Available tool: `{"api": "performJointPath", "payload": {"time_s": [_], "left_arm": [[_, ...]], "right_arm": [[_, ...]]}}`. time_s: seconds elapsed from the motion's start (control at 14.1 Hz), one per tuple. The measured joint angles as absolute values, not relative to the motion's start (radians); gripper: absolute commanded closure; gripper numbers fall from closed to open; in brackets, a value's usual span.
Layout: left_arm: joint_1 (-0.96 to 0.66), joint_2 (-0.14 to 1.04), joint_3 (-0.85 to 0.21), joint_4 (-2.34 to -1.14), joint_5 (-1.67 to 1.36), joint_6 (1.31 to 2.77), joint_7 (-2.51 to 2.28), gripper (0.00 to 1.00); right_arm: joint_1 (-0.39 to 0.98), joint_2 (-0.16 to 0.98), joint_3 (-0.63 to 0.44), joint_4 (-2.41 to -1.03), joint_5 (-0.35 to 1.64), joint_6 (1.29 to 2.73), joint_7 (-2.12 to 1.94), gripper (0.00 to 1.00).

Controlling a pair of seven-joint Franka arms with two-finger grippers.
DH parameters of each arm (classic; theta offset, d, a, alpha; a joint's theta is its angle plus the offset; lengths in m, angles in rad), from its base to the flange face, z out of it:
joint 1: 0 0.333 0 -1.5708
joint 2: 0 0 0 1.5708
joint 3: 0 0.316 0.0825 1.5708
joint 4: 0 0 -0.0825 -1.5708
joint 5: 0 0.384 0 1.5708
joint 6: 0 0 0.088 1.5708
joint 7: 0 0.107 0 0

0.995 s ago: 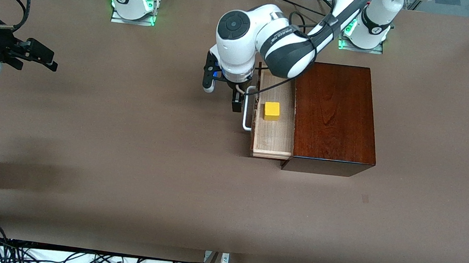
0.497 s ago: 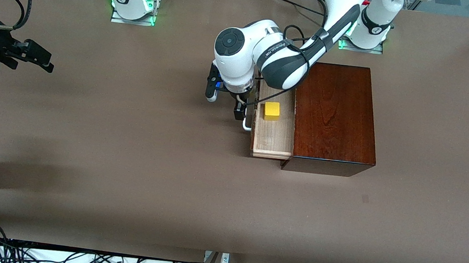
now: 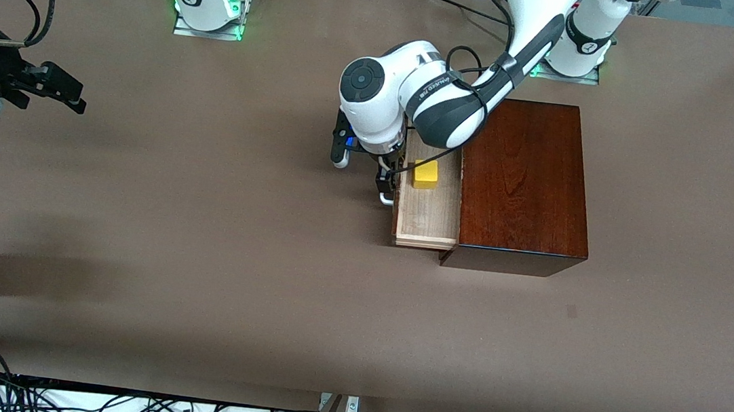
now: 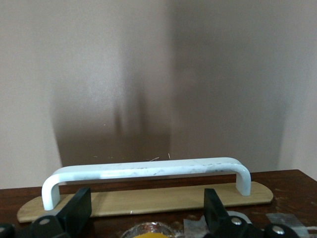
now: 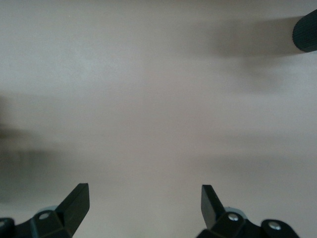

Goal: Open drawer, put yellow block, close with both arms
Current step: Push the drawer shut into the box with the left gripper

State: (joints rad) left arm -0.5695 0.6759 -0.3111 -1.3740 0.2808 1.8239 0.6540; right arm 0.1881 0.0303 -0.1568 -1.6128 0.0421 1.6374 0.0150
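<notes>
Even, bright overhead light falls on the brown table (image 3: 201, 229). Soft, diffuse shadows spread across it. The dark wooden box (image 3: 519, 181) shows a mild sheen. Both wrist views look hazy, with blurred shadow streaks.

Glossy dark wood on the box (image 3: 523, 181), pale matt wood inside the drawer (image 3: 426, 215). The white handle (image 4: 143, 171) looks smooth (scuffed, though), and the table (image 3: 199, 250) is matt brown.

Probably a robotics lab — bolted arm bases (image 3: 207, 8), cable tangles (image 3: 114, 405) along the table (image 3: 199, 250).
</notes>
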Motion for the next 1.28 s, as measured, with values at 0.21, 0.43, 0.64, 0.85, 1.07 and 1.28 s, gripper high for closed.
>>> {"api": "performJointPath", "payload": {"time_s": [0.21, 0.43, 0.64, 0.85, 1.07, 1.28], "left_arm": [[-0.559, 0.676, -0.313, -1.373, 0.281, 1.813, 0.658, 0.00], [-0.529, 0.673, -0.314, -1.373, 0.281, 1.771, 0.694, 0.00], [-0.488, 0.669, -0.314, -1.373, 0.287, 1.739, 0.731, 0.00], [-0.461, 0.665, -0.318, -1.373, 0.293, 1.701, 0.759, 0.00], [-0.446, 0.663, -0.319, -1.373, 0.293, 1.671, 0.783, 0.00], [-0.431, 0.661, -0.320, -1.373, 0.296, 1.643, 0.803, 0.00]], "right_arm": [[0.190, 0.030, -0.150, -1.609, 0.042, 1.637, 0.015, 0.00], [0.191, 0.030, -0.147, -1.608, 0.042, 1.637, 0.015, 0.00], [0.191, 0.030, -0.147, -1.608, 0.042, 1.637, 0.015, 0.00], [0.191, 0.030, -0.147, -1.608, 0.042, 1.637, 0.015, 0.00], [0.191, 0.030, -0.147, -1.608, 0.042, 1.637, 0.015, 0.00], [0.191, 0.030, -0.147, -1.608, 0.042, 1.637, 0.015, 0.00]]}}
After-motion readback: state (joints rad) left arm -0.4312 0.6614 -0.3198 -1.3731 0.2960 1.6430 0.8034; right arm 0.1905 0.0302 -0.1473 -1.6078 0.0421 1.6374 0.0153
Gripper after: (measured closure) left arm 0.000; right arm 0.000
